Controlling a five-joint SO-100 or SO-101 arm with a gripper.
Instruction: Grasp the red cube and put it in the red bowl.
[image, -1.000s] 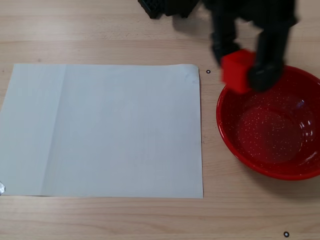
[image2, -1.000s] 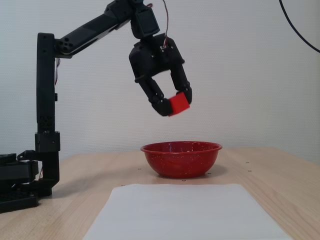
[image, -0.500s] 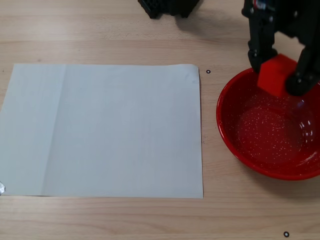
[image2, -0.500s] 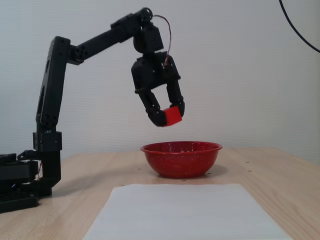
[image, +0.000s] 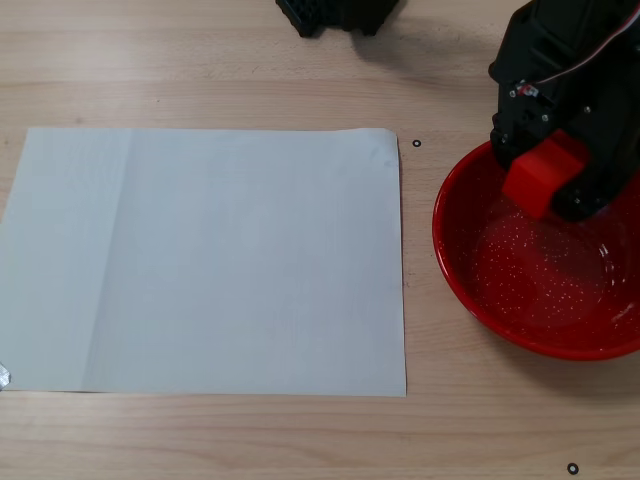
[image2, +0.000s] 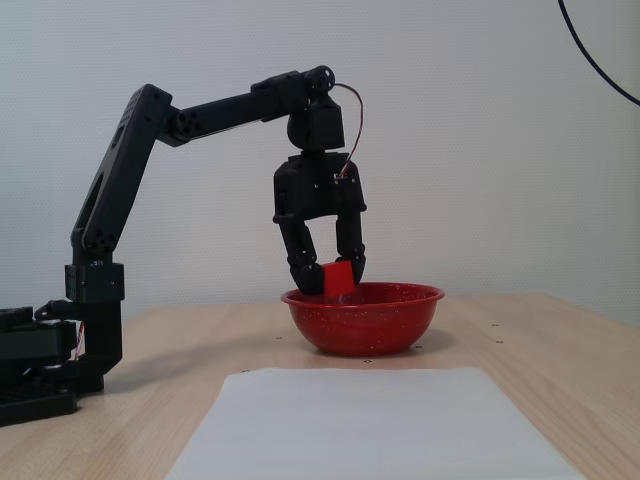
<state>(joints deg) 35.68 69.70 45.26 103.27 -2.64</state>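
Note:
The red cube (image: 543, 172) is small and matte; it sits between the fingers of my black gripper (image: 548, 180). In a fixed view from the side, the gripper (image2: 332, 278) hangs pointing down, shut on the cube (image2: 338, 277), just above the rim of the red bowl (image2: 365, 325). In a fixed view from above, the cube is over the upper left part of the bowl (image: 447, 262). The bowl is large, glossy and speckled white inside, and nothing lies in it.
A white sheet of paper (image: 210, 260) lies on the wooden table left of the bowl; it also shows in front of the bowl (image2: 380, 420). The arm's black base (image2: 45, 365) stands at the left. Small black marks (image: 417, 143) dot the table.

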